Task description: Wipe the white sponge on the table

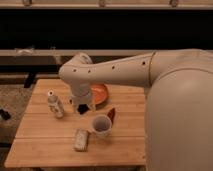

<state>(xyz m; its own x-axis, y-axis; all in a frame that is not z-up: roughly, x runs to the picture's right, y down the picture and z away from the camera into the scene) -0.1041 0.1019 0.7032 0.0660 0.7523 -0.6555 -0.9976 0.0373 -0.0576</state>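
Observation:
The white sponge (81, 139) lies flat on the light wooden table (45, 150), near the front edge, just left of a white cup (101, 126). My gripper (83, 107) hangs from the white arm above the table's middle, behind the sponge and clear of it, next to an orange plate (101, 93). Its pale fingertips point down at the tabletop.
An upright white bottle (55, 104) stands at the left of the gripper. A dark red object (111, 113) lies behind the cup. My arm's large white body (175, 115) fills the right side. A dark shelf and rail run behind the table.

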